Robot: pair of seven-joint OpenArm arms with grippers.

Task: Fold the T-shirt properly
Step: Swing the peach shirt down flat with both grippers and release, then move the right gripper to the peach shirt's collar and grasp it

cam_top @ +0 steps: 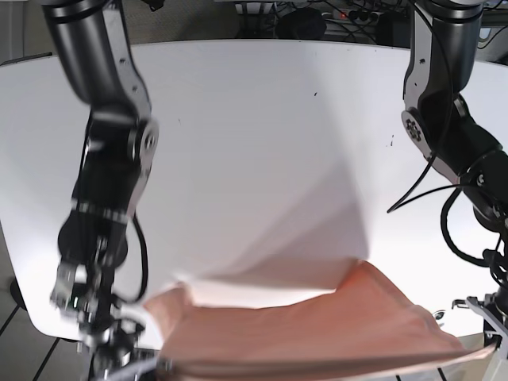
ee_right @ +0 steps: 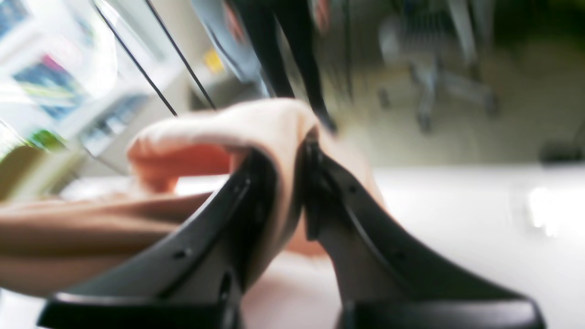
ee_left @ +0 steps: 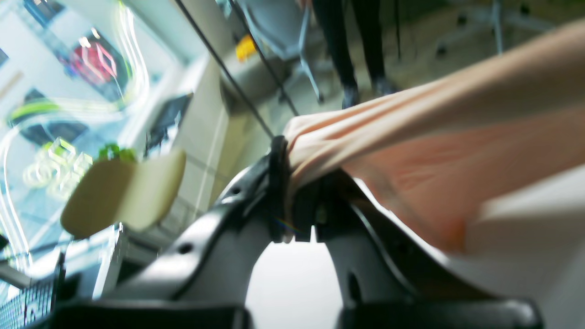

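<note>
The peach T-shirt (cam_top: pixel 317 333) hangs stretched over the near edge of the white table (cam_top: pixel 262 143), lifted at both ends. My left gripper (ee_left: pixel 290 183) is shut on a bunched edge of the shirt (ee_left: pixel 434 137); in the base view it is at the lower right (cam_top: pixel 486 343). My right gripper (ee_right: pixel 292 160) is shut on a fold of the shirt (ee_right: pixel 219 128); in the base view it is at the lower left (cam_top: pixel 151 367). The cloth spans between the two grippers. Its lower part hangs over the table.
A person's dark legs (ee_left: pixel 356 50) and an office chair (ee_left: pixel 283 32) stand beyond the table in the left wrist view. Black cables (ee_left: pixel 237 87) cross that view. Both arms (cam_top: pixel 111 167) reach over the table's sides.
</note>
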